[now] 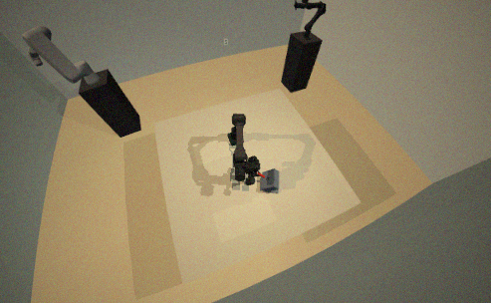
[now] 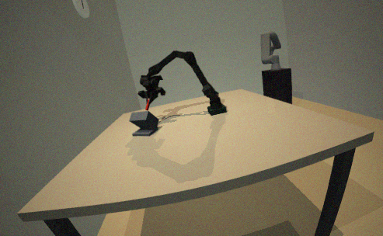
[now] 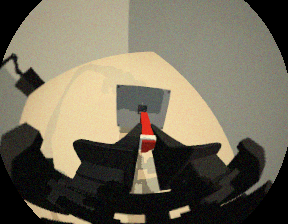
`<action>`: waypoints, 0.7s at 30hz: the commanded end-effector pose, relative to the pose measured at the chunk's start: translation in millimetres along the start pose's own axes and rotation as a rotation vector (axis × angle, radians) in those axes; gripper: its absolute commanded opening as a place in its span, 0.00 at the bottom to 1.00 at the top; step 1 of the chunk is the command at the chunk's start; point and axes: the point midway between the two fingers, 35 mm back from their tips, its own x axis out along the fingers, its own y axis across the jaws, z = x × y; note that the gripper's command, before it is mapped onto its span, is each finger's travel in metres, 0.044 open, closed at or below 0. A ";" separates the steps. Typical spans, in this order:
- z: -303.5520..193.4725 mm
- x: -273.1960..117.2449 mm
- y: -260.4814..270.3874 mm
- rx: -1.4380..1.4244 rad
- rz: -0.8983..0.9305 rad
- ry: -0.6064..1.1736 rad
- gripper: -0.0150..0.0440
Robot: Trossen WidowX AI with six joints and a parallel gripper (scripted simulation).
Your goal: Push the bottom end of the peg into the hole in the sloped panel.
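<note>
A big pale table (image 1: 195,249) (image 2: 214,155) (image 3: 65,145) fills much of the room, and it stands on dark legs. Past it, two tall dark boxes (image 1: 110,105) (image 1: 301,65) stand on the floor when I look from above, one on the left and one on the right. The left one has a grey arm (image 1: 58,57) (image 2: 266,48) on top, and the right one has a thin black arm (image 1: 320,15) (image 3: 12,62).

The robot arm (image 1: 240,140) (image 2: 193,62) stands on the table and bends over like a big hook. In the side view its foot is on the right and its hand end is on the left.

Under that end is a grey block (image 1: 270,181) (image 2: 146,119) (image 3: 130,102) with a sloped face. It sits on the table, and its face has one small dark hole (image 3: 142,108).

The pincer (image 1: 260,173) (image 2: 148,98) (image 3: 144,125) is pinched tight on the red peg (image 1: 261,174) (image 2: 147,105) (image 3: 146,124). The peg is up off the table, leaning a bit, and its low end points at the hole. It is right by the block's face, but I can't tell if the tip is in the hole.
</note>
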 end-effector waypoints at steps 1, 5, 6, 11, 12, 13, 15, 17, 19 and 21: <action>-1.5 7.0 0.8 -0.003 0.007 -0.007 0.25; -1.9 8.8 0.7 -0.009 0.006 -0.015 0.25; -2.0 9.4 0.5 -0.011 0.005 -0.017 0.25; -2.5 11.2 0.6 -0.014 0.005 -0.022 0.25; -2.4 11.9 0.5 -0.014 0.005 -0.022 0.25; -2.4 12.8 0.4 -0.014 0.005 -0.022 0.25; -2.2 15.0 0.2 -0.014 0.005 -0.022 0.25; -2.1 17.8 -0.2 -0.014 0.005 -0.022 0.25; -1.9 20.5 -0.4 -0.014 0.005 -0.023 0.25; -1.6 23.1 -0.6 -0.014 0.005 -0.023 0.25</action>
